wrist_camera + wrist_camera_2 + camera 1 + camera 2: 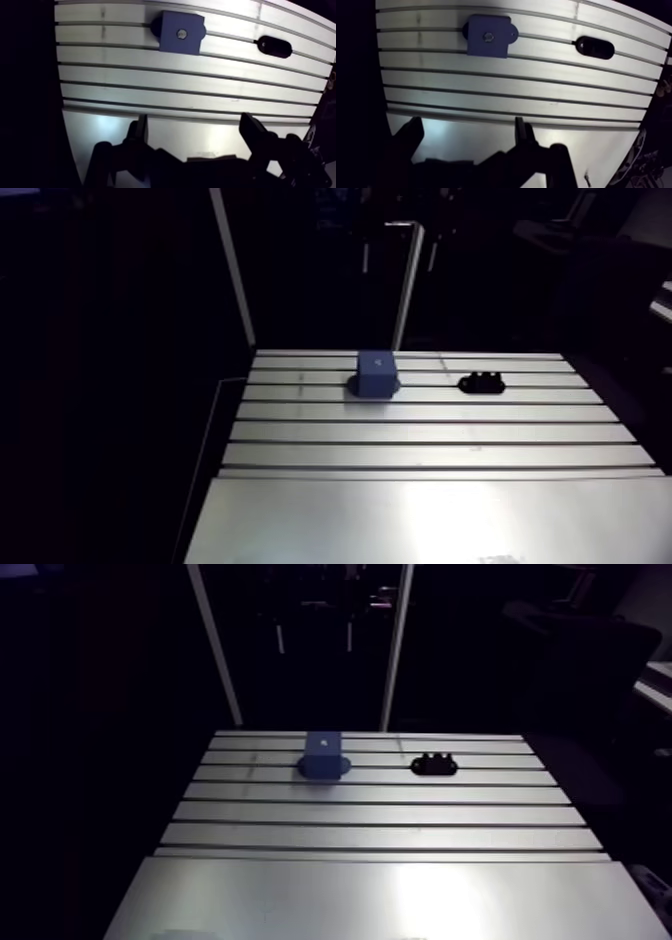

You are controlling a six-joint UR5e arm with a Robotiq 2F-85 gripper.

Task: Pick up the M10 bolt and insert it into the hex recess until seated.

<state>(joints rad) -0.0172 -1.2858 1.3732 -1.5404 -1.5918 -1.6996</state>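
My pincer is spread wide with nothing between its two dark fingers. It hangs above the smooth plain part of the slotted aluminium counter, well apart from the boxy blue plastic block and several slots short of it.

The blue block stands upright on the far slotted strips of the counter, and a rounded lip sticks out at its foot. In the wrist view a small round grey metallic spot shows at the middle of the block's top face. I cannot tell whether that is the head of the M10 bolt sitting in the hex recess or only the recess itself.

A low black oblong part with small bumps along its top lies flat on the same strips as the block. In the arm view it is on the block's right, near it but not touching.
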